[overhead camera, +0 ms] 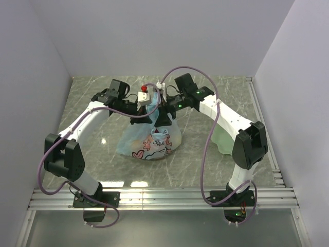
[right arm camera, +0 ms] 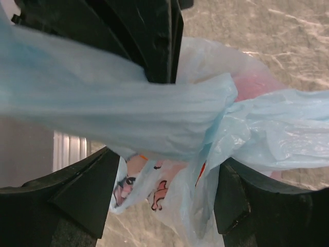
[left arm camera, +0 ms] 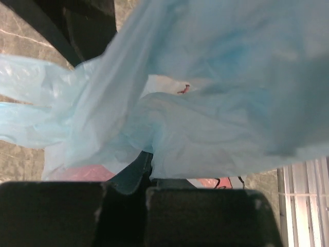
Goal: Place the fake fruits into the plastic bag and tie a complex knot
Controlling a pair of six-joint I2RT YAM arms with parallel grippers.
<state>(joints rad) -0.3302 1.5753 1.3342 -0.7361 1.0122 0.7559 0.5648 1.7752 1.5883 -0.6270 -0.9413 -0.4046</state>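
The light-blue plastic bag [overhead camera: 150,141] with its pink cartoon print sits mid-table, its top drawn up between both grippers. My left gripper [left arm camera: 144,175] is shut on a pulled-up handle of the bag [left arm camera: 216,103], which fans out from its fingertips. My right gripper [right arm camera: 167,195] stands open, and loose bag plastic [right arm camera: 195,206] hangs between its fingers [right arm camera: 87,190] without being pinched. A thick twisted blue band bunches into the knot [right arm camera: 213,108] just above those jaws. Reddish fake fruits [right arm camera: 254,85] show faintly through the film. In the top view the two grippers meet above the bag [overhead camera: 160,107].
A pale green plate [overhead camera: 221,136] lies at the right, partly under the right arm. A small red object [overhead camera: 144,88] shows behind the left wrist. White walls close in the marble table on three sides, with a metal rail [overhead camera: 164,194] along the near edge.
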